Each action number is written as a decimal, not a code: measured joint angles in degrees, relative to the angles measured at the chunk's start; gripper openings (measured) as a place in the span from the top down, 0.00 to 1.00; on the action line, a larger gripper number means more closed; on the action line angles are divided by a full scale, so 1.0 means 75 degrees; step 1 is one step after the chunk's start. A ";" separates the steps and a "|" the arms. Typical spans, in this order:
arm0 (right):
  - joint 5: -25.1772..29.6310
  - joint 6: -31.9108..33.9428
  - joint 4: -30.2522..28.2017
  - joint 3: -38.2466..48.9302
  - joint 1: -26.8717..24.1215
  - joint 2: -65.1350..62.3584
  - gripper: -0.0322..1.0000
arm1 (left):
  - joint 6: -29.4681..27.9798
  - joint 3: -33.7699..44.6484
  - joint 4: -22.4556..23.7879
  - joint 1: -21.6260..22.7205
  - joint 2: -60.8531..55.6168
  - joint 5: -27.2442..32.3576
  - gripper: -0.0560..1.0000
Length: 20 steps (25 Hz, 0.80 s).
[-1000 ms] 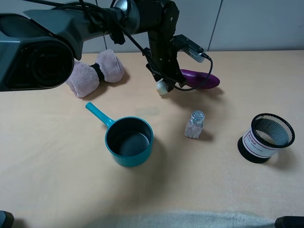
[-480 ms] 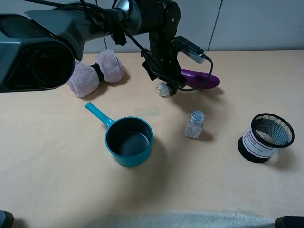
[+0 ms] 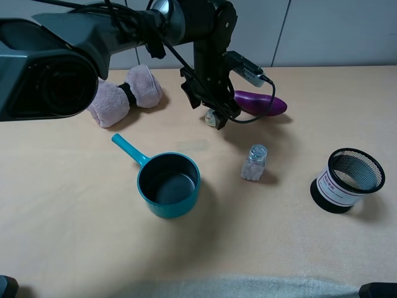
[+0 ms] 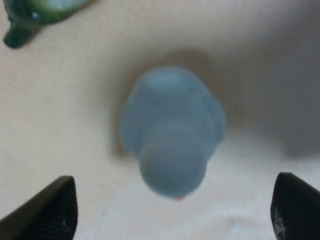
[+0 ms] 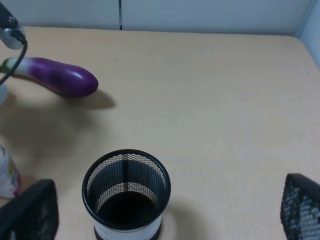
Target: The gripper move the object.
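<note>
The tiny white rubber duck [image 3: 211, 117] sits on the table just left of the purple eggplant. In the left wrist view the duck [image 4: 172, 130] is a blurred pale blue shape on the tabletop, with a hint of orange at its beak. My left gripper [image 3: 216, 110] hangs right over it with its black fingers [image 4: 50, 210] spread wide on either side, not touching it. My right gripper [image 5: 160, 220] is open and empty, held back in front of the black mesh cup [image 5: 126, 190].
A teal saucepan [image 3: 169, 185] stands in front of the duck, and a clear salt shaker [image 3: 254, 162] to its front right. The purple eggplant [image 3: 260, 102] lies right beside the duck. A pink rolled towel [image 3: 124, 94] is at the back left and the mesh cup [image 3: 347, 180] at the right.
My left gripper carried the duck down to the table beside the eggplant and opened. The duck now rests free between the fingers.
</note>
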 joint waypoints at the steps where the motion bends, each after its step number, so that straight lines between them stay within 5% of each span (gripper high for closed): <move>1: 0.0000 0.0000 0.0000 0.0000 0.0000 0.0000 0.32 | 0.0000 -0.0007 -0.0008 -0.0011 -0.0007 0.0104 0.21; 20: 0.0007 0.0000 0.0007 0.0000 0.0000 0.0000 0.32 | -0.0002 -0.0049 0.0057 -0.0088 -0.2390 0.0325 0.21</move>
